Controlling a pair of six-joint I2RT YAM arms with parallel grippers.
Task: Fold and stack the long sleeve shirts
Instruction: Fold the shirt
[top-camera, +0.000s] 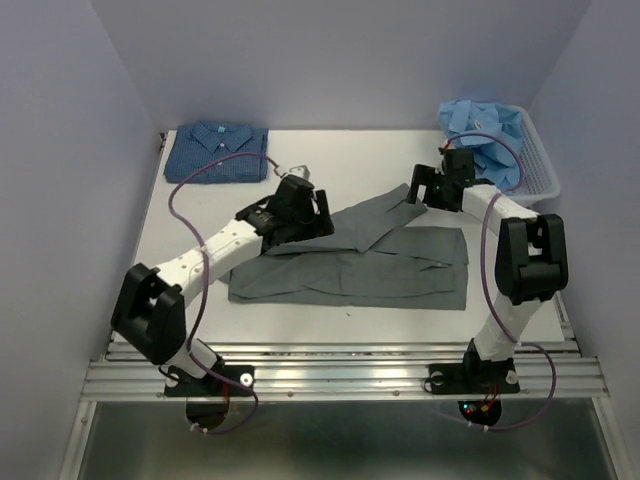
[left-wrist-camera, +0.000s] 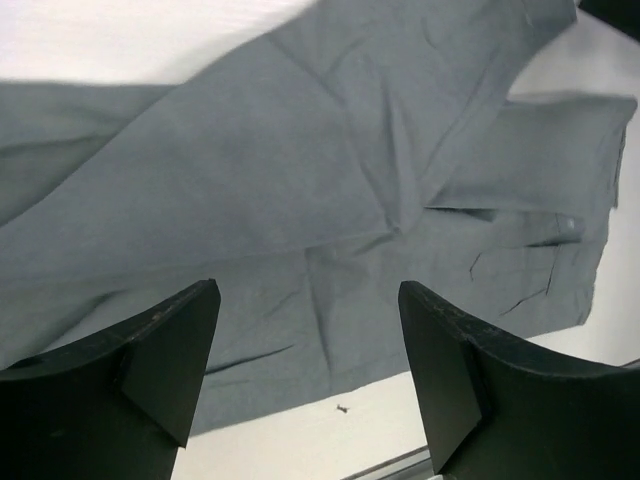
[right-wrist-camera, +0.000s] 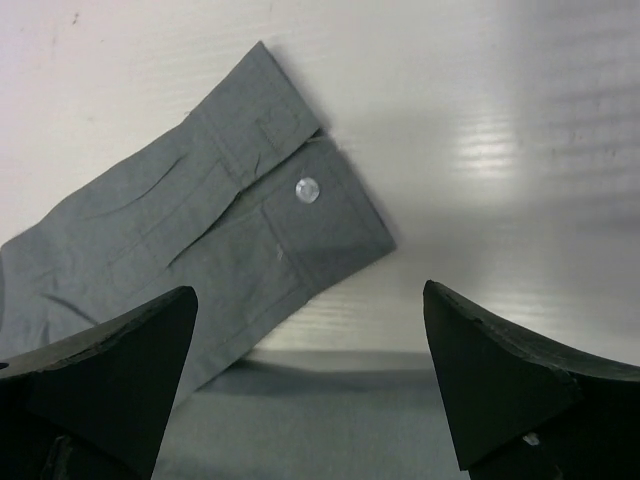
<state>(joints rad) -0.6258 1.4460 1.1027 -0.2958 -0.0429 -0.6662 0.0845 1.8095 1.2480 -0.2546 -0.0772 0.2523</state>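
Note:
A plain grey shirt (top-camera: 370, 265) lies partly folded across the middle of the table, one sleeve (top-camera: 385, 210) angled up to the right. My left gripper (top-camera: 318, 222) is open and empty over the shirt's upper left; its view shows grey cloth (left-wrist-camera: 300, 180) below the jaws. My right gripper (top-camera: 415, 190) is open and empty above the sleeve's end; its view shows the buttoned cuff (right-wrist-camera: 290, 215) lying flat. A folded dark blue patterned shirt (top-camera: 217, 152) sits at the back left. Crumpled light blue shirts (top-camera: 483, 130) fill the basket.
A white slatted basket (top-camera: 541, 170) stands at the back right corner. The table's front edge has a metal rail (top-camera: 340, 365). A small dark speck (left-wrist-camera: 343, 407) lies on the white table near the shirt's hem.

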